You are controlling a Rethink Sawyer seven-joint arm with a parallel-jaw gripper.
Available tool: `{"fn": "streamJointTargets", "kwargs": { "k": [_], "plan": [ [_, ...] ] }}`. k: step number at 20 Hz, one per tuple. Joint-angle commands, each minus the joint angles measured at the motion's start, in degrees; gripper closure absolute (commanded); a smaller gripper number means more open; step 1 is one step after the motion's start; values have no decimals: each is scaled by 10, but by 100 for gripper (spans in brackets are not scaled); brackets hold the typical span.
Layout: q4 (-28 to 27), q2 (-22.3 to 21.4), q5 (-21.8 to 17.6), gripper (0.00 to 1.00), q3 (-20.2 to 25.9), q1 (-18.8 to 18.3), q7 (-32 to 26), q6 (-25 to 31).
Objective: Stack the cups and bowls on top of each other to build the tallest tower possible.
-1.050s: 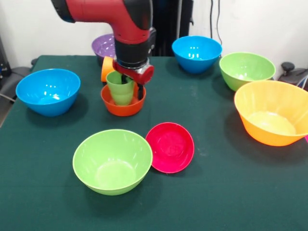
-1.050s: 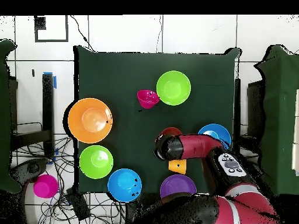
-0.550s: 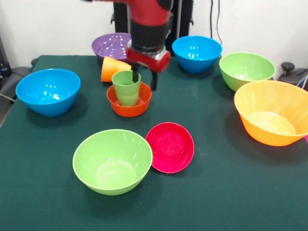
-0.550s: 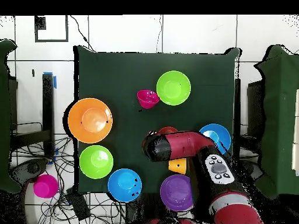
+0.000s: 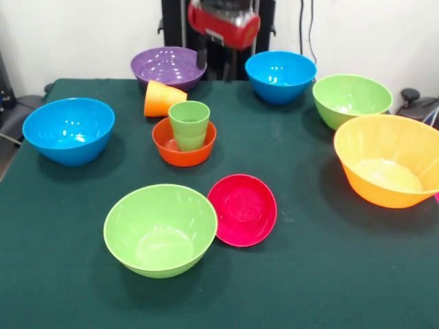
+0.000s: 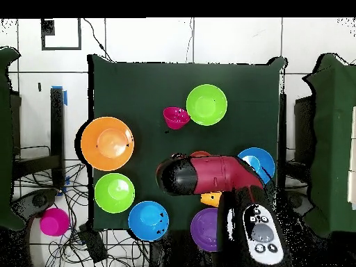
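Ten vessels rest on the bench (image 5: pixel 322 288). Left to right: a blue bowl (image 5: pixel 68 130); an orange cup (image 5: pixel 162 99) tipped on its side, unusable until righted; a light green cup (image 5: pixel 189 125) upright inside the small orange-red bowl (image 5: pixel 184 142), forming the tower's only nested pair; a magenta bowl (image 5: pixel 242 209) leaning on a green bowl (image 5: pixel 160 229). The tool (image 5: pixel 221 53) sits raised near the top edge, empty; its jaws are spread wide. No legible writing.

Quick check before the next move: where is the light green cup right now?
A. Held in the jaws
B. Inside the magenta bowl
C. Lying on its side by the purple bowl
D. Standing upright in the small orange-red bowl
D: the light green cup stands upright in the small orange-red bowl, with the gripper raised clear above it.
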Motion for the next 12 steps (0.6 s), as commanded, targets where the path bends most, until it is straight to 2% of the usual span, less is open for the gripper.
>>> {"fn": "streamJointTargets", "kwargs": {
  "k": [1, 2, 3, 5, 8, 10, 12],
  "plan": [
    [-18, -136, -24, 0, 19, 11, -177, 161],
    [-42, -163, -50, 0, 4, 25, -204, 202],
    [-51, -184, -50, 0, -3, 31, -202, 240],
    [-53, -220, -33, 0, 3, 26, -208, 274],
    [-33, -267, 47, 0, 19, 5, -193, 334],
    [-11, -275, 94, 0, 29, -10, -191, 330],
    [29, -237, 118, 0, 46, -27, -198, 249]
  ]
}}
